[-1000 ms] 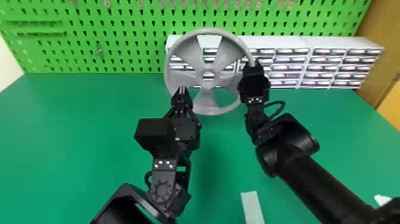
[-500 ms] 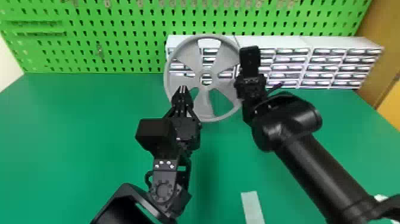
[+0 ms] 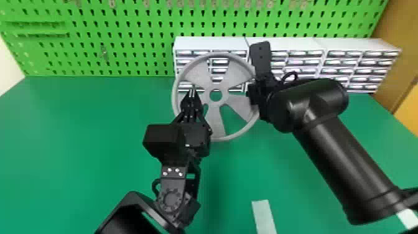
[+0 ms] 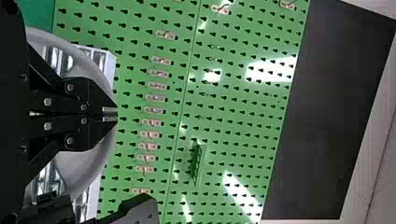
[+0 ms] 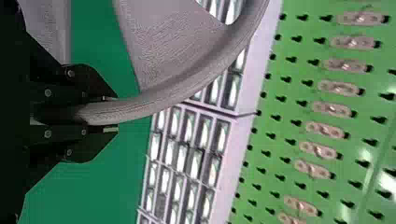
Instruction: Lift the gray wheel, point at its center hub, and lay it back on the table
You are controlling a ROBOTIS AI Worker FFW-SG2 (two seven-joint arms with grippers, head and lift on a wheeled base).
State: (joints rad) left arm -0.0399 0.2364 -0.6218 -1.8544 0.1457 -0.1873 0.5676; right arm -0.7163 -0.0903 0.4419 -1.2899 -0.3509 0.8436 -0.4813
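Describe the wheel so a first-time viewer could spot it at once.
Start at the green pegboard, then drop to the white drawers at its foot. The wheel is held up in front of them, its rim in the right gripper. Unlike the boxy drawers, it is gray and round, with broad spokes and a holed hub.

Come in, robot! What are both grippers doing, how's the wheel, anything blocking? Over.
Right gripper shut on gray wheel, held roughly upright. Left gripper shut, tips left of hub. Nothing seen between tips and hub.
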